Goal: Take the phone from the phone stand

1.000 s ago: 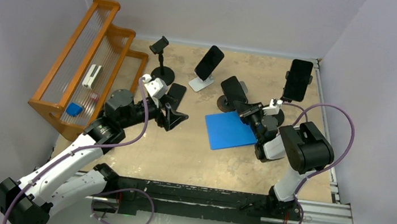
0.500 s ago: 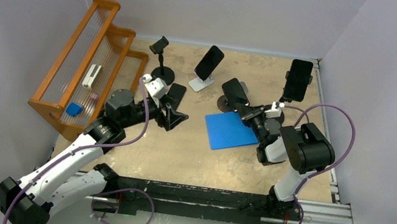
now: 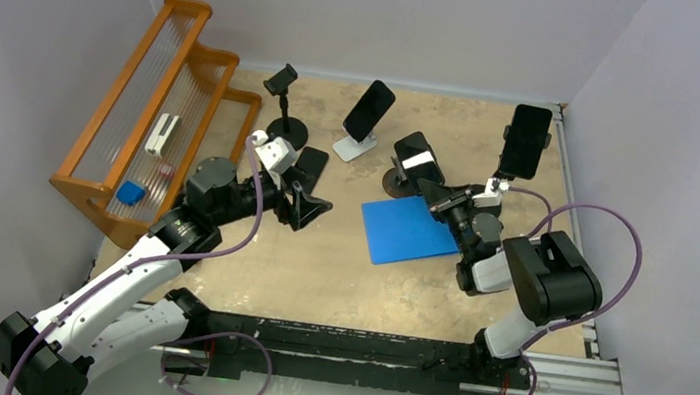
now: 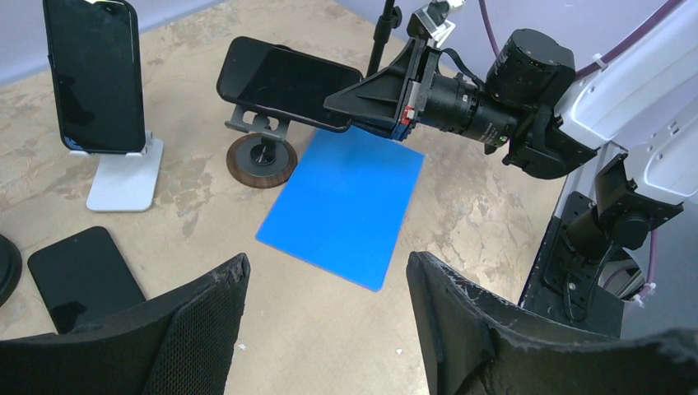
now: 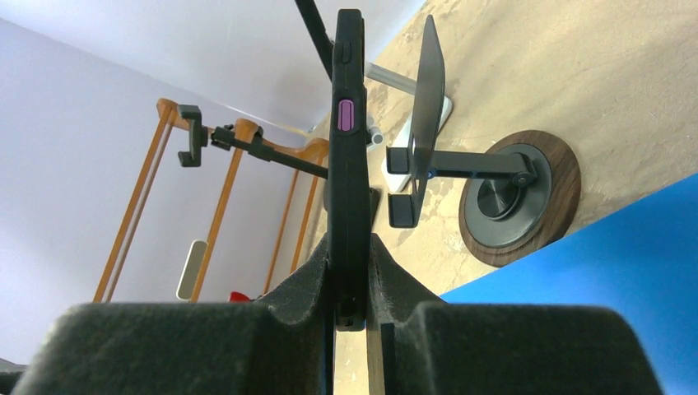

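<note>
**A:** What's on the far left?

**B:** A wooden rack, orange-varnished and stepped in tiers, with clear ribbed panels for walls. The table is a pale, mottled board.

**A:** And the left gripper?

**B:** The left gripper hangs with its jaws spread wide and nothing between them. Its fingers are black with a fine mesh texture. Just beyond it a spare handset, a glossy black slab, lies flat on the table. Behind that is a slim black pole stand with a round foot.

**A:** The middle?

**B:** A leaning handset rests on a matte white stand of bent sheet. Next is the phone stand, with a round wood-grain foot, a dark metal centre, a thin black arm and a cradle.

**A:** How does the phone look?

**B:** The phone is a rounded black rectangle with a glossy screen and a matte case. Seen edge-on, it has a purple button. It sits tilted over the cradle. The right gripper has one end pinched, its jaws closed on the two faces. The right wrist view shows a gap between the phone and the stand's back plate. I cannot tell whether it touches the lip.

**A:** Further right?

**B:** A smooth blue mat, rectangular, lies flat beside the stand's foot. An upright handset, also black, stands near the table's right edge.
</note>
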Controlling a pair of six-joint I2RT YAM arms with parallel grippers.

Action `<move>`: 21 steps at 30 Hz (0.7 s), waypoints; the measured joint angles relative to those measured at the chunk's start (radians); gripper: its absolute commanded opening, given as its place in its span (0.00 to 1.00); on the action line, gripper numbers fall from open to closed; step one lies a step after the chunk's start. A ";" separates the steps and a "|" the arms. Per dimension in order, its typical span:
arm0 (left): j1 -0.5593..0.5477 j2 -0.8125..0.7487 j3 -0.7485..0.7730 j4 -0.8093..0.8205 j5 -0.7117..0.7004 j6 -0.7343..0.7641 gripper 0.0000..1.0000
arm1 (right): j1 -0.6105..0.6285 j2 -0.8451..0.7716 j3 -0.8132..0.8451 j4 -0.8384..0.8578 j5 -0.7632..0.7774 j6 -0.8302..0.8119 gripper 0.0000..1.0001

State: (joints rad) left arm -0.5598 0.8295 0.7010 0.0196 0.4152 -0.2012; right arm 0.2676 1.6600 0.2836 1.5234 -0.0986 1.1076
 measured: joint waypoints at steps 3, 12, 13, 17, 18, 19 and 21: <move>0.000 0.000 0.000 0.000 0.000 0.000 0.68 | 0.000 -0.014 -0.011 0.001 0.000 0.000 0.00; 0.000 0.002 0.000 0.000 0.000 0.000 0.68 | 0.000 -0.114 -0.055 -0.018 -0.004 -0.003 0.00; 0.000 0.002 0.000 0.000 0.000 0.000 0.68 | 0.000 -0.135 -0.058 -0.023 -0.006 -0.006 0.00; 0.000 -0.001 0.000 0.000 -0.008 -0.001 0.69 | 0.000 -0.227 -0.065 -0.052 -0.009 -0.023 0.00; 0.000 -0.003 0.000 0.000 -0.010 -0.001 0.69 | 0.000 -0.249 -0.066 -0.062 -0.010 -0.028 0.00; 0.000 -0.007 0.000 0.000 -0.013 -0.001 0.69 | 0.000 -0.277 -0.068 -0.079 -0.013 -0.032 0.00; 0.000 -0.016 0.000 0.001 -0.019 -0.001 0.69 | 0.000 -0.331 -0.079 -0.099 -0.023 -0.043 0.00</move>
State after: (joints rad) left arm -0.5598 0.8131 0.7013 0.0204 0.3958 -0.2024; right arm 0.2676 1.3293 0.2050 1.4246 -0.1219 1.0649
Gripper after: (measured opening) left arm 0.688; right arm 0.149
